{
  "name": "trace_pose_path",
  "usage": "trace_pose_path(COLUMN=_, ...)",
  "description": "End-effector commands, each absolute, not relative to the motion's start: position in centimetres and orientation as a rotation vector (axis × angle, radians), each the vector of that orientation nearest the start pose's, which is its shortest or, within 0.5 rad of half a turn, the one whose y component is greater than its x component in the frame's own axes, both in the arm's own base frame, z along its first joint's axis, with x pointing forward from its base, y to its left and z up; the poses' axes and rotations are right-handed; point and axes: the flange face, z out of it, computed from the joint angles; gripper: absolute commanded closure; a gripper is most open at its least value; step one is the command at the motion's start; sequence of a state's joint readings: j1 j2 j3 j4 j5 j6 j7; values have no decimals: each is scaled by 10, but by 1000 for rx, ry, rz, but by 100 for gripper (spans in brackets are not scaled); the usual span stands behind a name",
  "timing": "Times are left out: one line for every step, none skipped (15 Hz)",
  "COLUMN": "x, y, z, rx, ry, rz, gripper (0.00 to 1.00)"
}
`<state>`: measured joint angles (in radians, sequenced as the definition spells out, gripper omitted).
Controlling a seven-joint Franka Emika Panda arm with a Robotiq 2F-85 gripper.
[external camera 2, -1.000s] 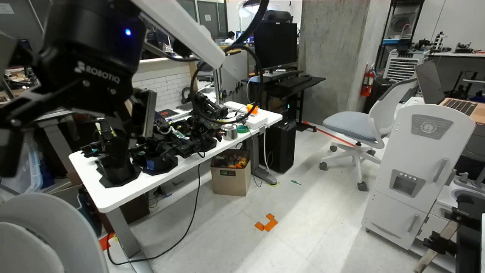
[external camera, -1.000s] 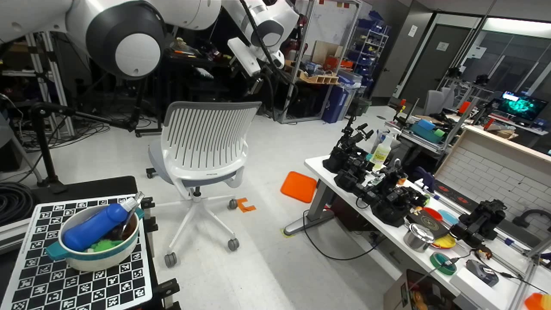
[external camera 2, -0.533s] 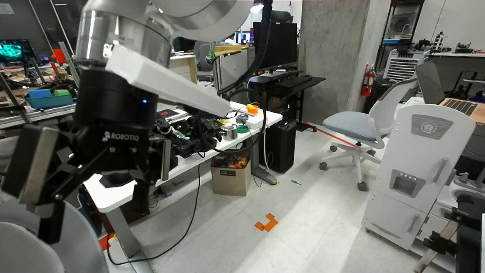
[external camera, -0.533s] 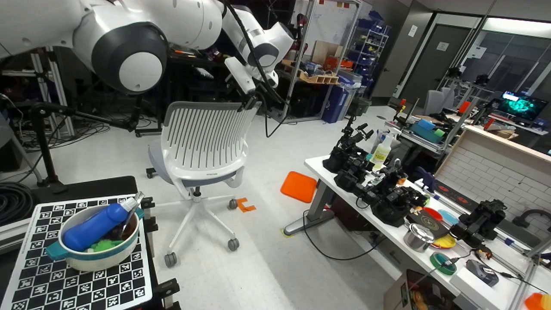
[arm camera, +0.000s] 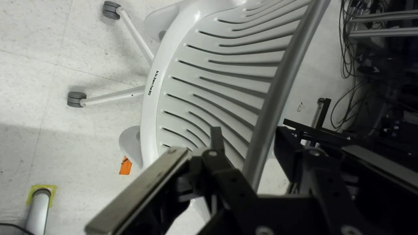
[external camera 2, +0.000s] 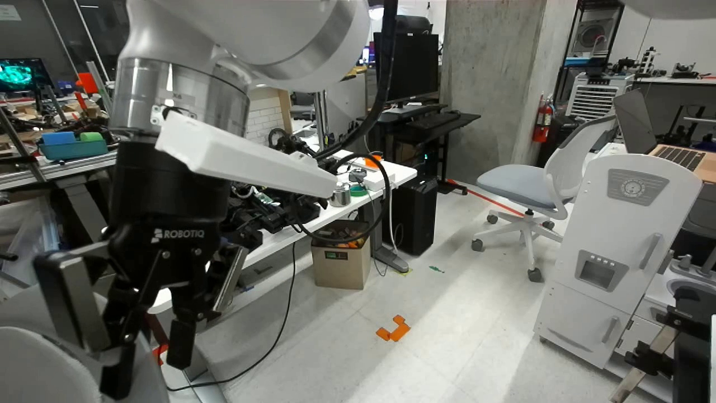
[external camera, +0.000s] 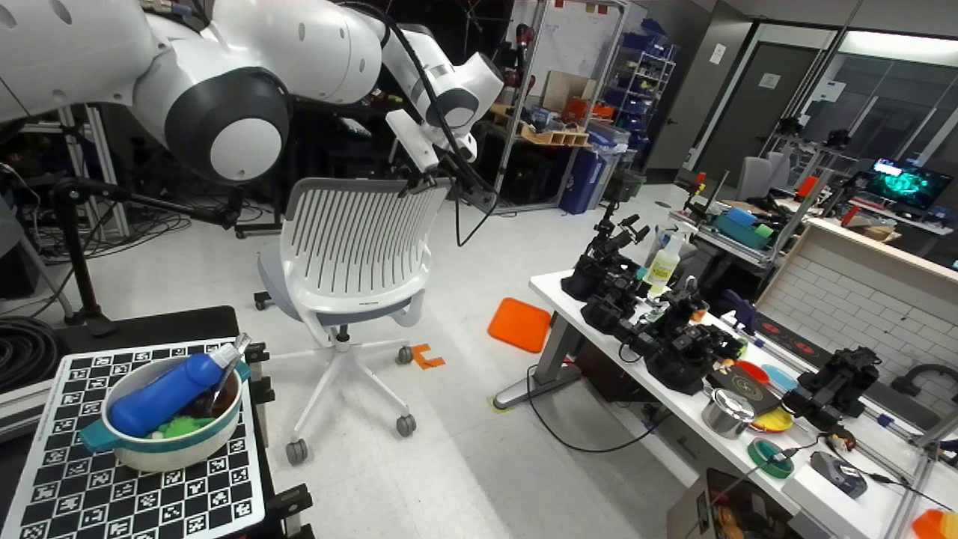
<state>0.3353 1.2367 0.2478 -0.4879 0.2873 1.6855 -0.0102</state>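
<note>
My black gripper (arm camera: 249, 134) stands partly open at the back of a white-grey office chair (arm camera: 225, 65). In the wrist view, the chair's grey top rail (arm camera: 277, 91) runs between the two fingers, with a visible gap on either side. Whether the tips reach down past the rail I cannot tell. An exterior view has the gripper (external camera 2: 149, 362) pointing downward, fingers apart and nothing clearly gripped. Seen from behind in an exterior view, the slatted chair back (external camera: 359, 239) has the gripper's dark parts just at its upper right corner, small and partly hidden.
A blue bottle (external camera: 168, 393) lies in a teal-rimmed pot (external camera: 176, 455) on a checkered board (external camera: 142, 516). A white table (external camera: 644, 412) carries several black devices. An orange sheet (external camera: 519, 325) lies on the floor. A cable (external camera 2: 386, 184) loops beside the wrist.
The arm has come down to the chair's top edge, and the wrist has turned to point the gripper downward. The fingers have drawn closer together. Chair and pot have not moved.
</note>
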Motion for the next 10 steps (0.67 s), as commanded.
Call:
trace_pose_path(x=718, y=358, z=296, rx=-2609, ry=-515, rz=174, gripper=85)
trace_pose_path(x=719, y=356, z=297, rx=-2612, ry=-512, rz=170, gripper=94)
trace_pose_path(x=722, y=353, z=299, rx=-2615, ry=-507, rz=165, gripper=99)
trace_pose_path(x=726, y=346, z=300, rx=-2620, ry=-495, rz=153, gripper=100)
trace_pose_path(x=731, y=337, z=302, rx=-2629, ry=-476, rz=140, gripper=100)
trace_pose_path(x=737, y=323, z=302, rx=-2638, ry=-454, rz=126, gripper=97)
trace_pose_path(x=744, y=309, z=303, rx=-2647, ry=-433, rz=111, gripper=98)
trace_pose_path(x=751, y=293, z=302, rx=-2654, ry=-403, rz=99, gripper=98)
trace_pose_path(x=756, y=279, z=301, rx=-2660, ry=-373, rz=93, gripper=98)
trace_pose_path(x=762, y=263, z=299, rx=-2669, ry=-339, rz=89, gripper=98)
